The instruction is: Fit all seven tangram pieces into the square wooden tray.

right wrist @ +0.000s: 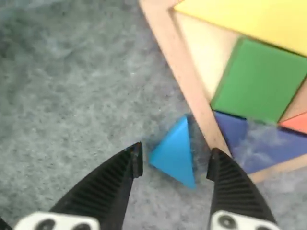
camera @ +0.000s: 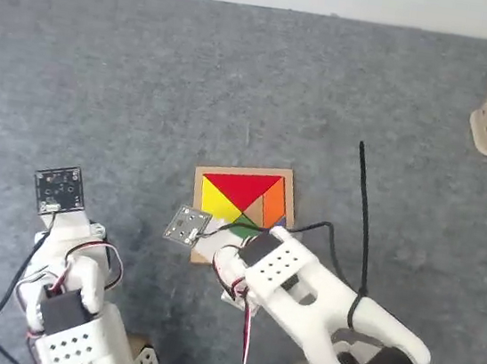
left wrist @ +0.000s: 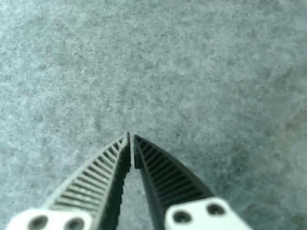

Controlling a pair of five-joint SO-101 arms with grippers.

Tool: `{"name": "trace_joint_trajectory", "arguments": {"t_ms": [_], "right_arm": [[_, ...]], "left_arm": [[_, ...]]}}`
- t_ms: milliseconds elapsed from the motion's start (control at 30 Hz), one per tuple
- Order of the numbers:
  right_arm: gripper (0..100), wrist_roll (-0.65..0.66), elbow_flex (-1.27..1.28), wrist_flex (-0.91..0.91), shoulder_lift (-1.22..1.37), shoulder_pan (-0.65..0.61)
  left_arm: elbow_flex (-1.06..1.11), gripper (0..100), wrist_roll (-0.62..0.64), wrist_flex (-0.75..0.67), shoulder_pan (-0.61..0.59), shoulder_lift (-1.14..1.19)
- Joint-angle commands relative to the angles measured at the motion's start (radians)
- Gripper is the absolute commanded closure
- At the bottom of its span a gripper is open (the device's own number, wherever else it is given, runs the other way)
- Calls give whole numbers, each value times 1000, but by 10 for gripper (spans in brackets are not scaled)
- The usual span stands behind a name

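Right gripper (right wrist: 175, 151) fingers apart, straddling blue triangle (right wrist: 171, 158) on the grey mat (right wrist: 72, 86) — just beside tray (right wrist: 178, 56) rim, near its corner. Left gripper (left wrist: 132, 138) fingers together — over mat.

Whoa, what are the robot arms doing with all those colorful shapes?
They're doing a tangram puzzle. Most pieces, like the red piece and the yellow piece, already sit in the tray. A blue triangle lies on the mat just outside the tray's rim. The right gripper is open, with a finger on each side of it. The left gripper is shut over bare mat, away from the tray.
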Motion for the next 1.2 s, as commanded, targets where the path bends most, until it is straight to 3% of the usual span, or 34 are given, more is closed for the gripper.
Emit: {"name": "trace_joint_trajectory", "arguments": {"t_ms": [0, 367, 667, 900, 1100, 1167], "right_arm": [[832, 5, 3, 18, 65, 4], [873, 18, 0, 76, 54, 8], [868, -15, 63, 81, -124, 45], [785, -15, 87, 24, -73, 41], [972, -8, 46, 22, -24, 54], [991, -5, -11, 82, -30, 81]], "left_arm": [[-8, 987, 15, 6, 3, -8], [-8, 987, 15, 6, 3, -8], [-8, 987, 15, 6, 3, -8], [-8, 987, 15, 6, 3, -8], [-8, 987, 15, 6, 3, -8], [-8, 987, 15, 6, 3, -8]]}}
